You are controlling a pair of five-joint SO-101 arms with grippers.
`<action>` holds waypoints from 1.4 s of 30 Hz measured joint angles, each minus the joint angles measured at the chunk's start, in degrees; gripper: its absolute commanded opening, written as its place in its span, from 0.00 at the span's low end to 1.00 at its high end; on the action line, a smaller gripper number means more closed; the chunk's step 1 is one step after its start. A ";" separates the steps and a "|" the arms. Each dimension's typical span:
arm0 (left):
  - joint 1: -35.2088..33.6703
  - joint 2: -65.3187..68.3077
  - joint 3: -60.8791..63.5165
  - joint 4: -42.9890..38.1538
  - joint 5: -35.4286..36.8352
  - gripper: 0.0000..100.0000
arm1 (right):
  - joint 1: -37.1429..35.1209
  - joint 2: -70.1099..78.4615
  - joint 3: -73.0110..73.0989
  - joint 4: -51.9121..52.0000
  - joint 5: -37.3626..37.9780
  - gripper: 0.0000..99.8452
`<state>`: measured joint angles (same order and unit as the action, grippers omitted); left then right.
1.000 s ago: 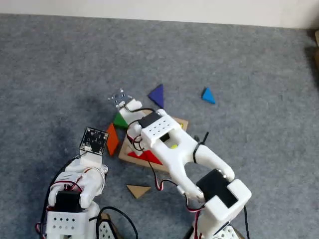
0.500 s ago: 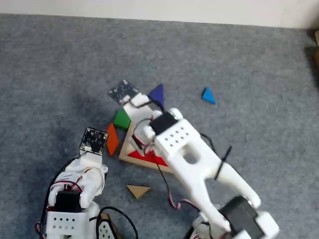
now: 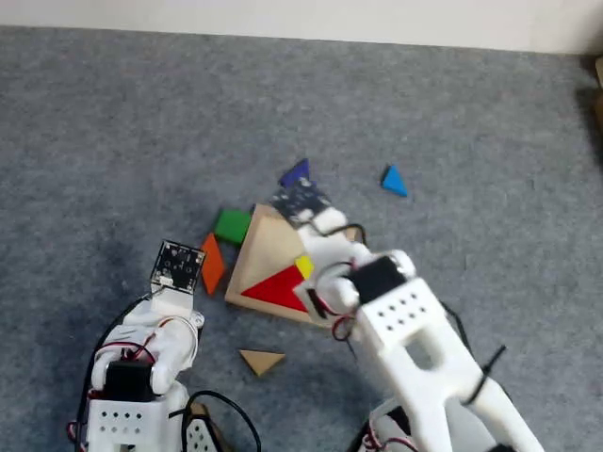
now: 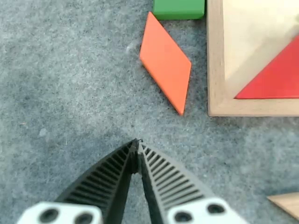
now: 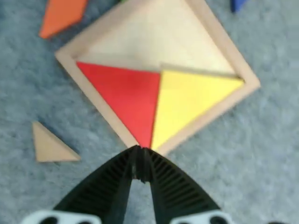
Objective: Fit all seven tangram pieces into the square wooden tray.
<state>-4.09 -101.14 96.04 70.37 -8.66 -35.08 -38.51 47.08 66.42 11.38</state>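
The square wooden tray [image 3: 247, 247] holds a red triangle [image 3: 276, 289] and a yellow triangle [image 5: 189, 100] side by side; the rest of its floor is bare. My right gripper [image 5: 140, 170] is shut and empty, just off the tray corner where red [image 5: 126, 95] and yellow meet. My left gripper [image 4: 136, 145] is shut and empty over carpet, a short way from the orange parallelogram [image 4: 166, 67]. On the carpet around the tray lie a green square [image 3: 232, 225], the orange parallelogram [image 3: 212, 263], a dark blue triangle [image 3: 296, 173], a small blue triangle [image 3: 394, 181] and a tan triangle [image 3: 261, 360].
The right arm [image 3: 405, 330] crosses over the tray's right side in the high view. The left arm [image 3: 151, 358] stands at the near left. Grey carpet covers the whole surface, with a pale wall edge along the far side.
The right arm has drawn back from beside the green square across the tray to its near corner, uncovering the tray floor. The left arm and the pieces have not moved.
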 measured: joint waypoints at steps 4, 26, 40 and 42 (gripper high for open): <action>0.00 0.00 0.00 0.00 0.00 0.01 | 5.19 -5.27 4.31 0.00 0.00 0.01; 0.00 0.00 0.00 0.00 0.00 0.01 | 21.98 26.81 -24.18 -0.35 -7.65 0.30; 0.00 0.00 0.00 0.00 0.00 0.01 | 23.03 65.05 -59.34 -0.70 -2.46 0.30; 0.00 0.00 0.00 0.00 0.00 0.01 | 24.35 68.92 -63.82 -0.70 -2.37 0.30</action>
<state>-4.09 -101.14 96.04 70.37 -8.66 -10.73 30.42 -16.75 65.71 9.01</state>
